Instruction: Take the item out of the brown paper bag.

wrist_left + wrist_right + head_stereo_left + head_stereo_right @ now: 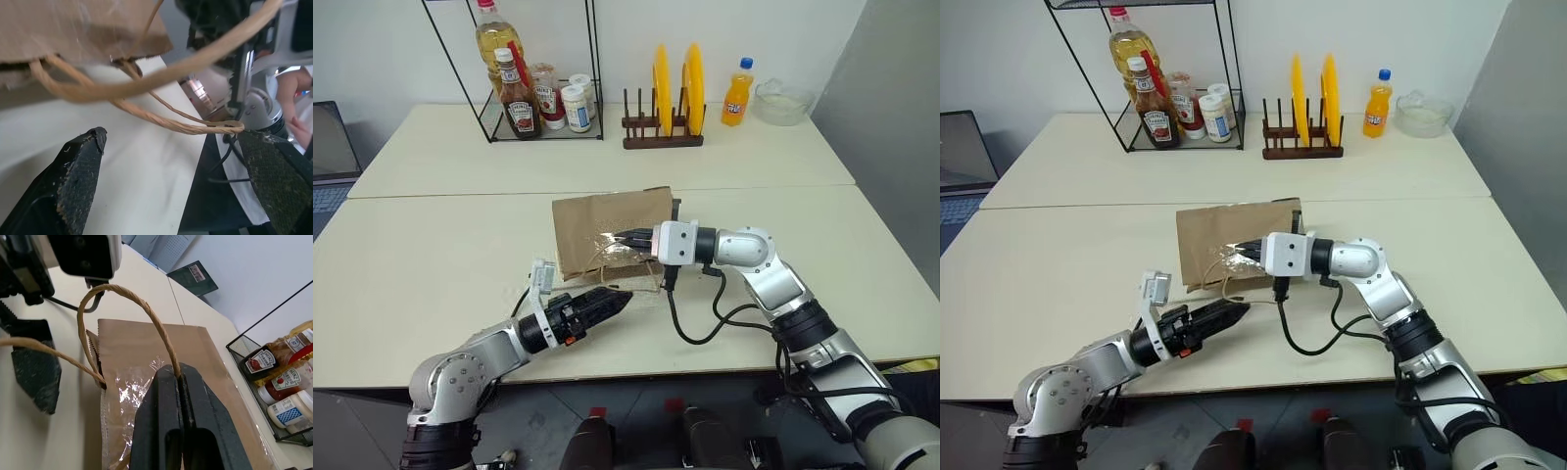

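The right gripper [180,377] is pinching one looped cord handle [146,313] of the brown paper bag [607,230], its two fingers pressed together on the cord and lifting the bag's near edge; the left gripper [607,302] is sitting just near of the bag's mouth with its fingers [78,176] spread wide, the second cord loop [161,117] lying across the gap between them. The item itself is hidden; only a crinkled clear plastic [132,391] window is showing in the bag's upper face, so the bottle is judged to be lying inside the bag.

To do this step well, the right gripper should be keeping the handle taut and raised so the mouth is gaping; the left gripper should be going in low and level under the upper sheet, avoiding the loose cord, which could snag a finger; closing only once something solid is between the fingers; pulling toward the near edge.

The bag is lying flat on a cream table [431,255] joined to a second one behind; on the far table are standing a wire rack of sauce bottles [533,98] at the left, a wooden rack with yellow plates [671,93], an orange soda bottle [737,93] and a glass bowl [783,103] at the far right; a laptop [328,147] is showing at the far left, against a white wall.
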You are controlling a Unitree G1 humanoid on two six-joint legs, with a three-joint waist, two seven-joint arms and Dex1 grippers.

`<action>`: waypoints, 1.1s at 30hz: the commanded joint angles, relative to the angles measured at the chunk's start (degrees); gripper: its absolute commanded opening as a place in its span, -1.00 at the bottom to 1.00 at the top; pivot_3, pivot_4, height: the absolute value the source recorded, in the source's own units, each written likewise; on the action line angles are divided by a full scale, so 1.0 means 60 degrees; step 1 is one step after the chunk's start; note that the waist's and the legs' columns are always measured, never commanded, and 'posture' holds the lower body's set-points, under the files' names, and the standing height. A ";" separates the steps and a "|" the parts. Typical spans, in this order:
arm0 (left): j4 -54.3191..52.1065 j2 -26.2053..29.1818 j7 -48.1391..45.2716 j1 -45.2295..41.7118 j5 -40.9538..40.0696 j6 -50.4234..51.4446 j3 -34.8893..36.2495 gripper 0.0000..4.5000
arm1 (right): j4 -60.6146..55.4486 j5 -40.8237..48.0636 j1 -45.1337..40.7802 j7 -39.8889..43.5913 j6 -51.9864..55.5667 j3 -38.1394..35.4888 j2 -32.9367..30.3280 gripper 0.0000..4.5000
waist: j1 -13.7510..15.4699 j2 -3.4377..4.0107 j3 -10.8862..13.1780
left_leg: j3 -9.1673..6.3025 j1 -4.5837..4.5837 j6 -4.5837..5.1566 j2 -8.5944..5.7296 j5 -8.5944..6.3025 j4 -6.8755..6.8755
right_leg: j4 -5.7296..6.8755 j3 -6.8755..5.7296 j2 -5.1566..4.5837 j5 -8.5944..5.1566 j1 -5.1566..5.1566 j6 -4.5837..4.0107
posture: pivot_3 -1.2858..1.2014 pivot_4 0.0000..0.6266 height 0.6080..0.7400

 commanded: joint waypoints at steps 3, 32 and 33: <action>-0.0087 0.0069 0.0093 -0.0052 -0.0457 0.0121 0.0185 1.00 | -0.0094 0.0046 -0.0069 -0.0015 -0.0272 -0.0154 0.0019 -0.99 | -0.0001 0.0000 0.0000 | -0.0001 0.0000 -0.0002 0.0000 -0.0001 0.0000 | 0.0000 0.0000 0.0000 0.0000 0.0000 0.0000 | 0.03 -0.52 1.00; 0.0058 -0.0347 0.2309 -0.0073 -0.0849 0.0085 -0.0422 0.64 | 0.0190 0.0070 -0.0271 0.0022 -0.0429 -0.0183 -0.0018 -1.00 | -0.0002 -0.0002 0.0002 | 0.0002 0.0000 -0.0059 -0.0008 -0.0001 -0.0001 | -0.0005 0.0004 0.0003 -0.0004 0.0000 0.0007 | 0.03 -0.52 1.00; 0.0069 -0.0351 0.2258 -0.0040 -0.0807 0.0077 -0.0442 0.47 | 0.0179 0.0073 -0.0291 0.0021 -0.0422 -0.0191 -0.0006 -1.00 | -0.0006 -0.0002 0.0002 | 0.0003 0.0000 -0.0060 -0.0008 -0.0001 -0.0001 | -0.0006 0.0003 0.0005 -0.0004 0.0000 0.0007 | 0.03 -0.52 1.00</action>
